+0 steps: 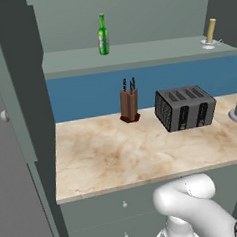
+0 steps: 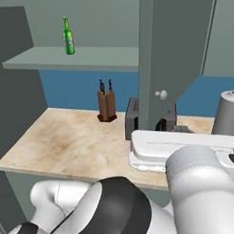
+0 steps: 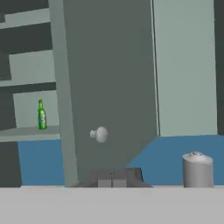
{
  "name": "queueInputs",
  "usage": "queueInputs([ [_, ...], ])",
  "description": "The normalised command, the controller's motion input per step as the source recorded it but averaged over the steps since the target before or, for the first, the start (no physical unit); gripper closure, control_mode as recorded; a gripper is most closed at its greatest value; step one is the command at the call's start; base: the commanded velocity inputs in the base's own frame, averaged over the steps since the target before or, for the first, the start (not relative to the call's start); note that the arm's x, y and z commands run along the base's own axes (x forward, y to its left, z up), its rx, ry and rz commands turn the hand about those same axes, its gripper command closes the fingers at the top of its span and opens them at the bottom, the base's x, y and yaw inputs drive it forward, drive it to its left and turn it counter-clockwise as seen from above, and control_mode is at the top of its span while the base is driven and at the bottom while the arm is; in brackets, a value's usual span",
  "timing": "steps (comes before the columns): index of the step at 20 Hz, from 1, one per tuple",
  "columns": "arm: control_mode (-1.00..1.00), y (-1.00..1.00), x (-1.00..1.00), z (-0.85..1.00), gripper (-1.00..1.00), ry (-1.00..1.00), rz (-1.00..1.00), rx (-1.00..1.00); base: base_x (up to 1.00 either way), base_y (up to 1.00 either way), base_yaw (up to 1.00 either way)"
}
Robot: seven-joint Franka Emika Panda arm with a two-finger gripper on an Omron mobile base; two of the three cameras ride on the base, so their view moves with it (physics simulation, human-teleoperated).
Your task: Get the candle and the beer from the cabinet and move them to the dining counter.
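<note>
Tool (image 3: 113, 178) closed, seemingly empty; beer (image 1: 102, 35) and candle (image 1: 211, 33) stand on cabinet (image 1: 136, 56) shelf.

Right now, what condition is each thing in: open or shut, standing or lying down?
cabinet: doors open, shelf exposed
beer: upright on the cabinet shelf, left part
candle: upright in its dish, right end of shelf
gripper: shut, holding nothing, in front of the door knob
toaster: upright on the worktop
knife block: upright, knives in
</note>
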Motion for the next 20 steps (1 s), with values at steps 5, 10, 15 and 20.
queueInputs([
  [5,-1.0,1.0,-0.3,-0.07,1.0,0.0,-0.01,-0.12,0.0,0.0,0.0],
  [10,-1.0,1.0,0.03,0.0,1.0,0.01,0.0,-0.07,0.0,0.0,0.0],
  [15,-1.0,1.0,0.0,0.0,1.0,0.05,-0.05,-0.02,0.0,0.0,0.0],
  [20,-1.0,0.92,0.03,0.0,1.0,0.07,-0.12,0.0,0.0,0.0,0.0],
])
